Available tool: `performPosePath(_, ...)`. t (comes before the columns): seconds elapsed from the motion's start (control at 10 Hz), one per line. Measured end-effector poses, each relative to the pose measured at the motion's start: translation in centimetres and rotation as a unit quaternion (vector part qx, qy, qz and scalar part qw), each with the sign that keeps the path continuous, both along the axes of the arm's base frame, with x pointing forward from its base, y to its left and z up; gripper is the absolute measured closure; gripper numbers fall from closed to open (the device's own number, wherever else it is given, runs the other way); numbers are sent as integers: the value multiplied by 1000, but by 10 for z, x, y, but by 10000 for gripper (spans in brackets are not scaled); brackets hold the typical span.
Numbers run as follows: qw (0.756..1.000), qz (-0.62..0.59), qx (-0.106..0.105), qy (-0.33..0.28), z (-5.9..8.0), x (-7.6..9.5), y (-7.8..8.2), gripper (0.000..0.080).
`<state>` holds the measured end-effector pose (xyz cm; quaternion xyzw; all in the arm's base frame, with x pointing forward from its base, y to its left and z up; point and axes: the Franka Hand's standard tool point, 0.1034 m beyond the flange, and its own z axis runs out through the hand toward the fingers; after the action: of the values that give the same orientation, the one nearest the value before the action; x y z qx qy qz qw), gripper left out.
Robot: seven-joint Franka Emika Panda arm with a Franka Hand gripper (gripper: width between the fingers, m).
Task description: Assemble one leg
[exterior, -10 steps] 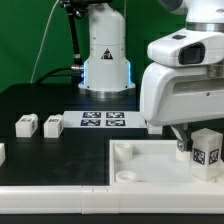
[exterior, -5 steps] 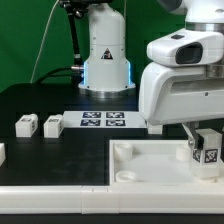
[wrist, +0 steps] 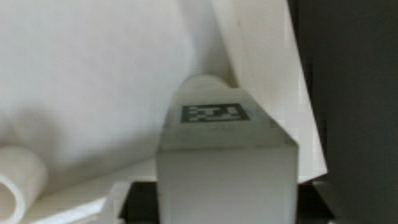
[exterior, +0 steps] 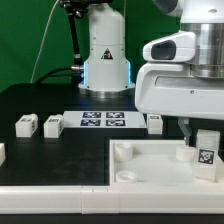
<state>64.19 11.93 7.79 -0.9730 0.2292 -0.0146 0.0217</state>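
The hand (wrist: 217, 198) is closed on the leg (exterior: 207, 152) and holds it upright in the near corner of the white panel (exterior: 150, 165), on the exterior view's right. I judge that this is the screwing step. The next move needs the leg turned further into the corner socket, which is hidden here, without any tilt.
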Motion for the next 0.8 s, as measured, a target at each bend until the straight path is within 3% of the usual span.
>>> performPosePath(0.2,993,-114,5,5,0,-1,-1,508)
performPosePath(0.6,994,-106,1,22,-1,2,-1,502)
performPosePath(0.7,994,-107,1,22,-1,2,-1,289)
performPosePath(0.8,996,-92,0,21,-1,2,-1,289)
